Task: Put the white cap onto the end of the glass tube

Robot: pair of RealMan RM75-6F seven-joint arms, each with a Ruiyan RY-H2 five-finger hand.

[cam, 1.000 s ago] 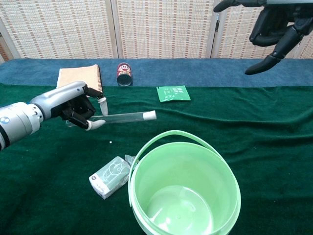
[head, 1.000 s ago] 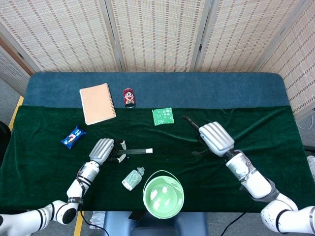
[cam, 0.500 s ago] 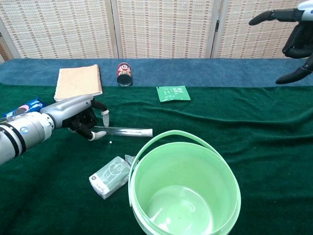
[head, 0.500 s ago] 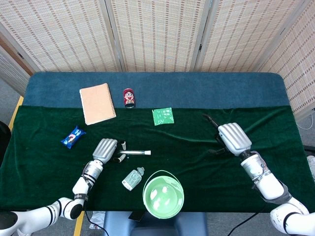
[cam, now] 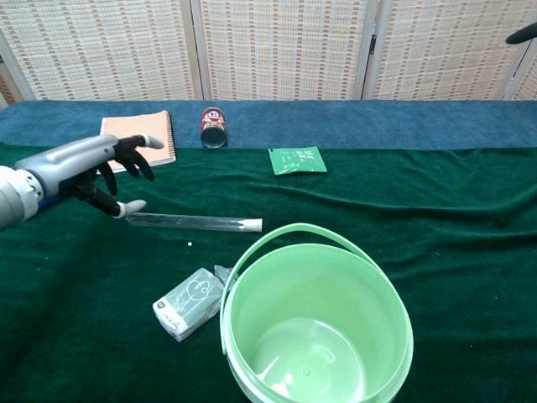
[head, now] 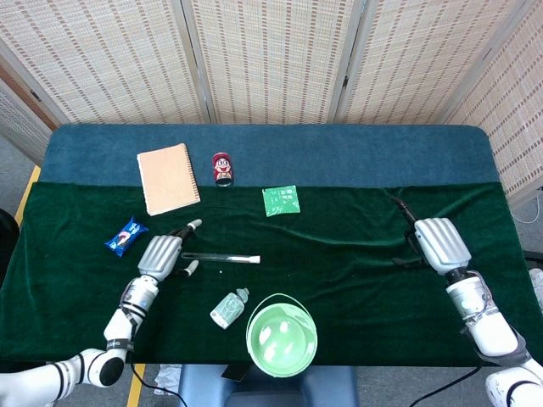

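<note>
A clear glass tube (head: 216, 257) (cam: 189, 222) lies flat on the green cloth, with the white cap (head: 254, 259) (cam: 251, 225) sitting on its right end. My left hand (head: 161, 253) (cam: 88, 168) hovers just left of the tube with fingers spread apart, holding nothing and apart from the glass. At the table's right side my right hand (head: 439, 244) stays open and empty; the chest view shows only a dark fingertip (cam: 522, 34) of it at the upper right edge.
A green bucket (head: 282, 333) (cam: 315, 317) stands at the front centre. A small plastic-wrapped pack (head: 229, 308) (cam: 190, 303) lies left of it. A notebook (head: 168, 178), a red can (head: 222, 168), a green packet (head: 282, 201) and a blue wrapper (head: 126, 236) lie further back.
My left hand let go of the tube, opened and drew back to the left; the tube now lies on the cloth. My right hand withdrew to the right.
</note>
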